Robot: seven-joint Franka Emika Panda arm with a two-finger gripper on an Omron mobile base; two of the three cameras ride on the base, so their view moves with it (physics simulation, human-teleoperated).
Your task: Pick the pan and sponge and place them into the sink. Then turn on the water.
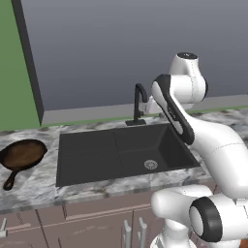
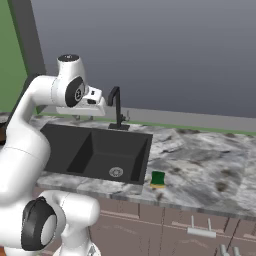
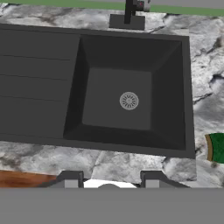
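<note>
Now: pincer empty above the sink, pan and sponge on the desk

Presently the pincer (image 3: 108, 180) hangs above the near rim of the large rectangular matte black sink (image 3: 39, 78), its two small dark fingertips (image 3: 70, 178) parted with nothing between them. Looking along the pincer in the hand view, the deep basin lies straight ahead with its round metal drain (image 3: 129, 101) at the centre, and the flat ribbed drainboard section spreads to the left of it. Past the far edge of the basin stands the base of the slim black gooseneck faucet (image 3: 128, 17). No stream falls from it.

Off to the right of the pincer, on the grey marbled stone desk (image 3: 205, 92) just beside the sink's near right corner, lies the small rectangular sponge (image 3: 217, 148), green face up with a yellow edge. In the right base view that sponge (image 2: 158, 179) sits near the front edge of the desk, apart from the sink (image 2: 67, 142).

Well away to the left of the pincer, beyond the drainboard, the small round dark skillet pan (image 1: 22, 155) with a reddish-brown inside rests on the desk, its short black handle pointing toward the front edge. It is apart from the sink (image 1: 87, 155).
</note>
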